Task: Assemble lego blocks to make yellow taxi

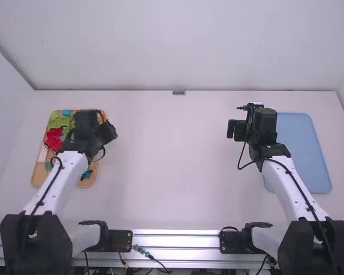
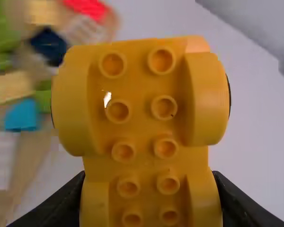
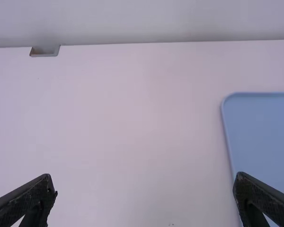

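Left wrist view: yellow-orange block (image 2: 138, 87) between fingers of left gripper (image 1: 108, 132)

Smooth white links (image 1: 286, 192), blocky matte-black joints (image 1: 298, 246), slim black cables (image 1: 238, 167) in loose loops

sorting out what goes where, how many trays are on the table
2: a wooden tray at the left, partly covered and holding loose blocks, and a blue tray at the right, next to the right gripper's arm
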`<state>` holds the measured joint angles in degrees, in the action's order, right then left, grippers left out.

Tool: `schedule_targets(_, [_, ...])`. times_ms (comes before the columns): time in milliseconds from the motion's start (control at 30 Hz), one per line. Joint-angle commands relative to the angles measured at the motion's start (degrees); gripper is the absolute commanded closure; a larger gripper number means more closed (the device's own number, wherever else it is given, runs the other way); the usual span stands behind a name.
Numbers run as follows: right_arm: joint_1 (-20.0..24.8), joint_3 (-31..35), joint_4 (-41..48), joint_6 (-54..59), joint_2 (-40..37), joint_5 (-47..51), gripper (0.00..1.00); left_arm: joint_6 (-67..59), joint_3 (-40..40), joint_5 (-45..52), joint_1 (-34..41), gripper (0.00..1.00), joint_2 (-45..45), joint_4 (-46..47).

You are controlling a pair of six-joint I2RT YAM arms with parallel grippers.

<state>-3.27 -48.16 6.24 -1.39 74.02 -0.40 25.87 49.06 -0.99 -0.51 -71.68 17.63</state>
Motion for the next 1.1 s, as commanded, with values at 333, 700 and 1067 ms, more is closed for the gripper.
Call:
schedule_targets(333, [-0.17, -0.94, 0.09, -0.35, 0.07, 0.2, 0.01, -42.24, -2.03, 9.38, 19.21, 0.99, -5.03, 1.71])
schedule_targets(700, [-0.15, -0.94, 0.46, -0.17, 0.07, 0.37, 0.01, -61.21, 10.19, 10.06, 27.55, 0.98, -24.35, 9.73])
schedule_targets(1067, [-0.15, -0.94, 0.28, 0.33, 0.07, 0.39, 0.01, -68.94, 9.79, 7.42, 36.78, 0.99, -28.74, 7.02])
